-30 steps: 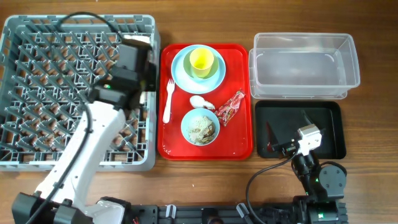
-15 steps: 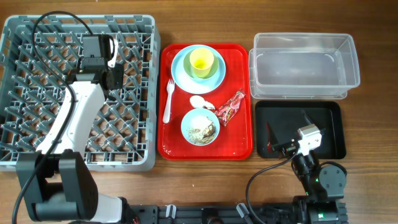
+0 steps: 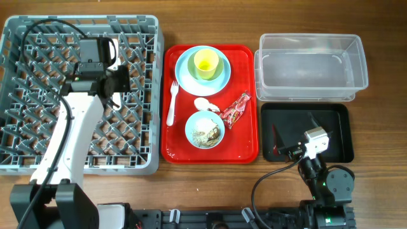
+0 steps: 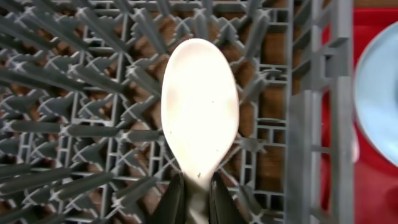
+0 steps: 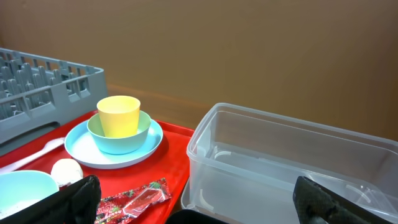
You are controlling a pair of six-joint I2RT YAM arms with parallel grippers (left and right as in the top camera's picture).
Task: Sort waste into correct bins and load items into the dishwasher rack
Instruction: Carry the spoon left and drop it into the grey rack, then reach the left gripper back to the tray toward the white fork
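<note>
My left gripper point(image 4: 193, 186) is shut on the handle of the white spoon point(image 4: 199, 112), holding it over the pegs of the grey dishwasher rack point(image 4: 311, 124). In the overhead view it point(image 3: 119, 79) is above the rack's point(image 3: 38, 127) upper middle. The pale blue plate point(image 3: 184, 70) carries a bowl and the yellow cup point(image 3: 206, 62). The white fork point(image 3: 172, 102), the tissue point(image 3: 205, 104), the red wrapper point(image 3: 236, 109) and a bowl of food scraps point(image 3: 205, 129) lie on the red tray. My right gripper point(image 5: 199, 208) is open and empty above the black tray point(image 3: 331, 121).
The red serving tray point(image 3: 184, 149) sits between the rack and the bins. The clear tub point(image 3: 311, 67) stands behind the black tray and also shows in the right wrist view point(image 5: 280, 162), beside the wrapper point(image 5: 134, 199) and the cup point(image 5: 118, 115).
My left arm has swung left from the rack's right edge to over its upper middle, and its wrist has turned. The right arm has not moved.
</note>
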